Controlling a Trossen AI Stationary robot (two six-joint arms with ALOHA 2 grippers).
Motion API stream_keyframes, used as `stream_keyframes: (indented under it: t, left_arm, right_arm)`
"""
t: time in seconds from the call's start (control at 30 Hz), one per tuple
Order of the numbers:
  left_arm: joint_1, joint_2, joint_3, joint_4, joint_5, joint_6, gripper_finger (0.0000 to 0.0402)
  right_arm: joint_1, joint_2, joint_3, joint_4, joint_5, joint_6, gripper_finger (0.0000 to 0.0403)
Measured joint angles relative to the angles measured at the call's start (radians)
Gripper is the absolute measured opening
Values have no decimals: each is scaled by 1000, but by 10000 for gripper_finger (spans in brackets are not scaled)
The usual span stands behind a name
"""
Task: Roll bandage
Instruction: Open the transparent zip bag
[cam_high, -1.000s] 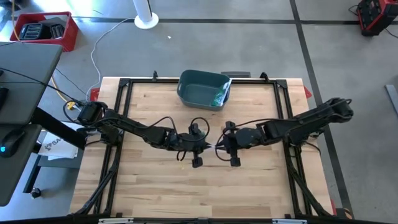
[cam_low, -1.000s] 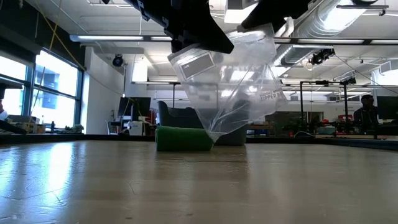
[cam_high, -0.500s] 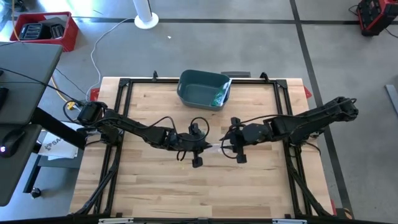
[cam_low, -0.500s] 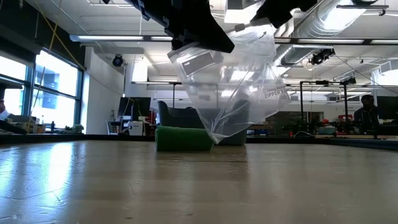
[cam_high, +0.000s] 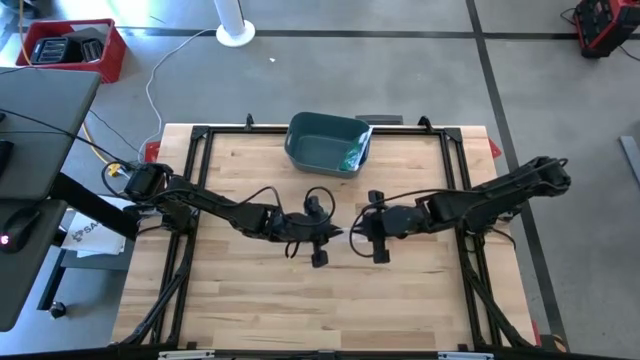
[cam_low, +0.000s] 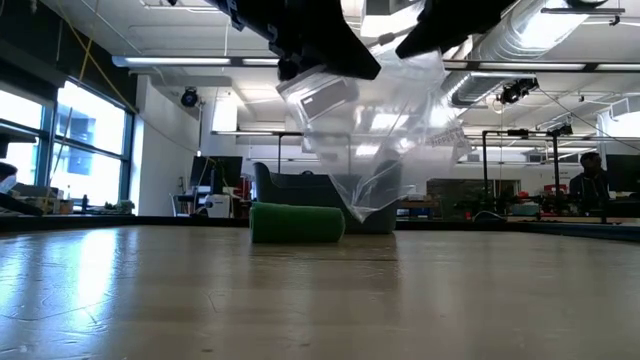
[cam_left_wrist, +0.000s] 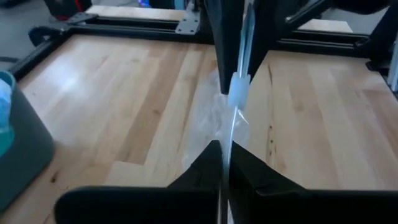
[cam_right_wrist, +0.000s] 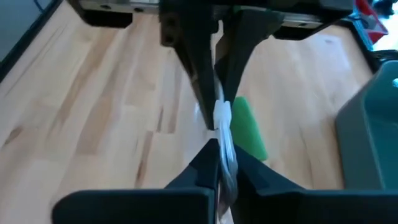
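Observation:
A clear zip bag (cam_low: 375, 130) hangs in the air between my two grippers over the middle of the table. My left gripper (cam_high: 322, 243) and my right gripper (cam_high: 368, 238) face each other, each shut on the bag's top edge. A green bandage roll (cam_low: 296, 223) lies on its side on the table beyond the bag's lower corner; it also shows in the right wrist view (cam_right_wrist: 247, 124). In the high view the grippers hide it. My left gripper pinches the bag's zip edge (cam_left_wrist: 231, 134) between its two fingers, slanting down, from the table's left side. The bag hangs below the fingers, clear of the table. My right gripper pinches the bag's zip edge (cam_right_wrist: 222, 138) between its two fingers, near the white slider (cam_right_wrist: 222, 115), slanting down, from the table's right side. The bag hangs below, slack and clear of the table.
A teal bin (cam_high: 327, 143) stands at the table's far edge, middle; it also shows in the right wrist view (cam_right_wrist: 373, 124). A black frame (cam_high: 200, 135) runs around the tabletop. Bare wood lies toward the near edge (cam_high: 330, 310).
My right gripper has gone a little toward the table's right edge and then come back toward my left gripper. The bag, spread wider half a second ago, now hangs slacker and more bunched, with its lower corner a little higher above the table.

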Motion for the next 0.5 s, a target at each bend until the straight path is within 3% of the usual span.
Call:
stream_keyframes:
  t: [0.33, 0.5]
  left_arm:
    - [-3, -1, 0, 209, -66, 244, 124]
    - [-3, 9, 0, 231, -67, 292, 148]
  right_arm:
    - [3, -13, 0, -63, 32, 48, 1]
    - [3, -13, 0, -57, 50, 49, 1]
